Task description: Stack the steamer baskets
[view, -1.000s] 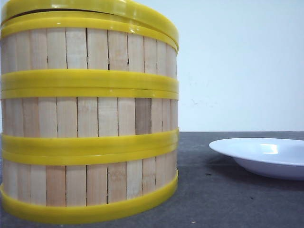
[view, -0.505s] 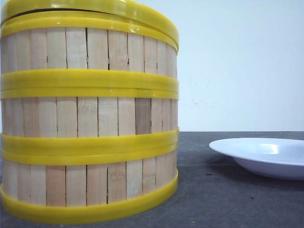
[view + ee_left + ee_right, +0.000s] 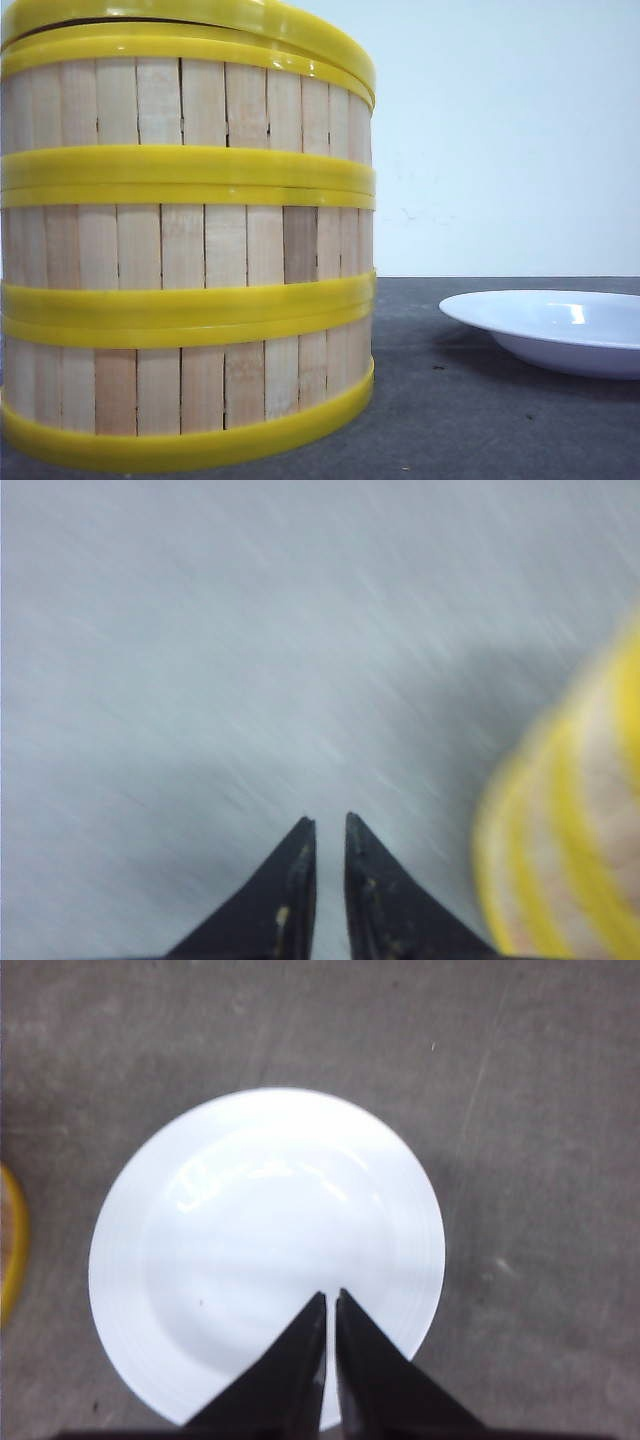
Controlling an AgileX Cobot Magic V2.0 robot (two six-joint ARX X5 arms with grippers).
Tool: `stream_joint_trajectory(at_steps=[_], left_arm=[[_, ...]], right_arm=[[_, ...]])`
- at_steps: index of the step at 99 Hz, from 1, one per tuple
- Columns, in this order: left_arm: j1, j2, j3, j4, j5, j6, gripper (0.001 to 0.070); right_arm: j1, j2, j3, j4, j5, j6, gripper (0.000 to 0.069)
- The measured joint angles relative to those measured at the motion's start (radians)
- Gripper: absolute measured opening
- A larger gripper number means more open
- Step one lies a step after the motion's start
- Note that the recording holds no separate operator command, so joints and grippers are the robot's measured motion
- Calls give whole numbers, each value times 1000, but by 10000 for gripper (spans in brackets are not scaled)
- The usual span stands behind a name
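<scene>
Three steamer baskets stand stacked in one column at the left of the front view: the top basket [image 3: 190, 105], the middle basket [image 3: 190, 245] and the bottom basket [image 3: 190, 385]. All have pale slat walls and yellow rims. A yellow-rimmed lid [image 3: 200, 15] lies on the stack, slightly tilted. In the blurred left wrist view, my left gripper [image 3: 330, 820] hangs over bare table beside the stack [image 3: 580, 850], its jaws nearly together and holding nothing. My right gripper [image 3: 331, 1294] is shut and empty above the white plate [image 3: 260, 1220]. Neither gripper shows in the front view.
The white plate [image 3: 560, 325] sits on the dark grey table [image 3: 450, 420] to the right of the stack, with a gap between them. A yellow basket rim [image 3: 12, 1245] shows at the edge of the right wrist view. A white wall stands behind.
</scene>
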Motion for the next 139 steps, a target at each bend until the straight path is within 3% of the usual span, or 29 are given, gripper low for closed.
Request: stream_joint_trajectory(at_steps=[18,43,65,72,139], left_arm=[[33,-252,-303,198,0,2,25],[34,-543,-605,301,1,-7,25],[34,-540,-678,455,4,-20,25],[34,-540,-704,523,31,-23,25],[33,-540,-703,525,34,-48,25]], right_arm=[[0,0,0,50,0,0,9],[0,0,0,110,0,0,9],[0,0,-1,162,0,0,9],[0,0,-1,172,0,0,9],[0,-1,-1,230,0,0,9]])
